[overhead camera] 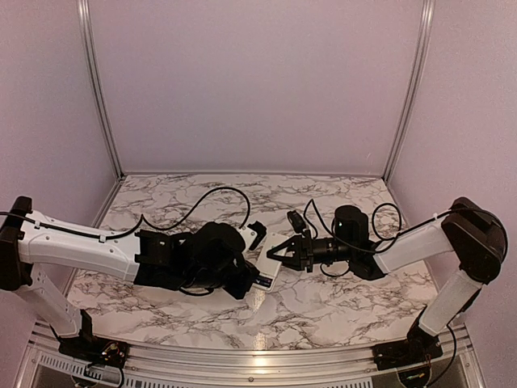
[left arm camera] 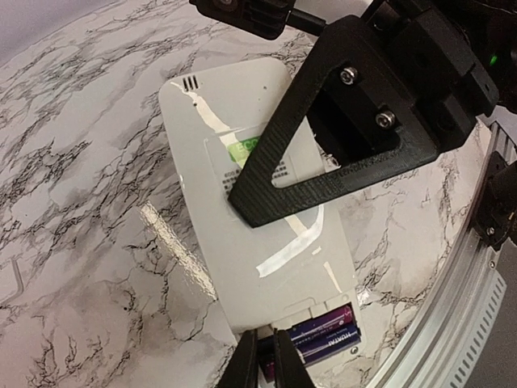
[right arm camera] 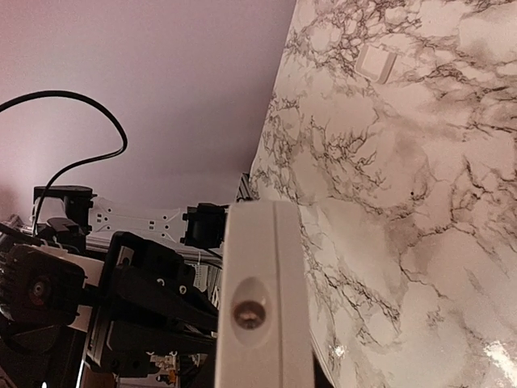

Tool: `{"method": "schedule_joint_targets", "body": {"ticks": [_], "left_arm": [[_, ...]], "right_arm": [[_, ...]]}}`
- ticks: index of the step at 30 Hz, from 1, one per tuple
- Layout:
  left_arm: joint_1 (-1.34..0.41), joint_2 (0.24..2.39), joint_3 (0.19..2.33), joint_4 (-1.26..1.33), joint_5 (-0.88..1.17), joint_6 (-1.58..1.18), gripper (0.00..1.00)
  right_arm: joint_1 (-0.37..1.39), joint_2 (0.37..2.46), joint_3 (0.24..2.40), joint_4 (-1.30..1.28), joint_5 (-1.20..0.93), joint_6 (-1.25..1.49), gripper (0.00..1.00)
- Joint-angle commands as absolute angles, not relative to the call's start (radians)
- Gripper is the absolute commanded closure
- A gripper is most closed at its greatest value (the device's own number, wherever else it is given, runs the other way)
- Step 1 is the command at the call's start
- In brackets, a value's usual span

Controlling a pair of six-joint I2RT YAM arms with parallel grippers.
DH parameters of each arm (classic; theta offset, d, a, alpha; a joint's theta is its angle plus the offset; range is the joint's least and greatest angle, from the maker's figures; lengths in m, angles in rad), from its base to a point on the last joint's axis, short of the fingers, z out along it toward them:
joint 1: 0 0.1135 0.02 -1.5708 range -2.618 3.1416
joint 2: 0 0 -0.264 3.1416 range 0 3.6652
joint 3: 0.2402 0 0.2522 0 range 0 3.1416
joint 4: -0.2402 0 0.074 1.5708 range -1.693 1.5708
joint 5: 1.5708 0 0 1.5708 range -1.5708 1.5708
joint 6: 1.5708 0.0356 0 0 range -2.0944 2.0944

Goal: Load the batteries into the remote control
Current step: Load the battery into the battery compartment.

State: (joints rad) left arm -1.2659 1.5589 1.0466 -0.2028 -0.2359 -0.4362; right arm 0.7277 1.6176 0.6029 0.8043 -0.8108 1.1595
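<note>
The remote control (left arm camera: 218,194) lies back up and tilted, its plain white back bearing a green label. My right gripper (overhead camera: 284,252) is shut on it, with one black finger (left arm camera: 266,174) lying across that back. In the right wrist view the remote control (right arm camera: 262,259) shows end on, with its small round emitter. The open bay at its near end holds two batteries side by side, a purple battery (left arm camera: 322,324) and a darker battery (left arm camera: 330,343). My left gripper (left arm camera: 264,331) is shut, and its tips sit at the batteries' left ends. In the top view the left gripper (overhead camera: 260,280) meets the remote control (overhead camera: 275,265) at mid-table.
A small white square plate (right arm camera: 376,61) lies flat on the marble top, far from the remote. The aluminium front rail (left arm camera: 452,323) runs well clear of the remote's battery end. Black cables loop above both wrists.
</note>
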Motion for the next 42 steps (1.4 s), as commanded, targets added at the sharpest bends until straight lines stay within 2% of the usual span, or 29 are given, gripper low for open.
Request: {"method": "schedule_joint_targets", "body": {"ticks": [1,9,19,21,26,33,37,42], "left_arm": [[-1.314,1.646,1.106,-0.306,-0.249,-0.384,0.92],[-1.336,1.689,1.141,-0.391,-0.307,-0.354,0.92],[-1.345,1.689,1.174,-0.435,-0.398,-0.338,0.84],[-1.343,1.660,1.179,-0.435,-0.412,-0.337,0.79],[-1.326,1.552,1.162,-0.379,-0.408,-0.351,0.55],[-1.254,1.327,1.003,-0.174,-0.262,-0.426,0.29],[-1.190,1.257,0.877,-0.041,-0.098,-0.494,0.25],[-1.184,1.302,0.857,-0.018,-0.027,-0.528,0.24]], "right_arm": [[0.727,1.610,0.634,0.960,-0.818,1.202,1.00],[0.700,1.596,0.626,0.987,-0.832,1.226,1.00],[0.696,1.588,0.617,0.982,-0.847,1.227,1.00],[0.696,1.586,0.617,0.952,-0.845,1.208,1.00],[0.696,1.586,0.619,0.879,-0.835,1.132,1.00],[0.697,1.566,0.622,0.824,-0.832,1.039,1.00],[0.698,1.553,0.624,0.893,-0.851,1.033,1.00],[0.709,1.542,0.648,0.939,-0.872,1.025,1.00]]}}
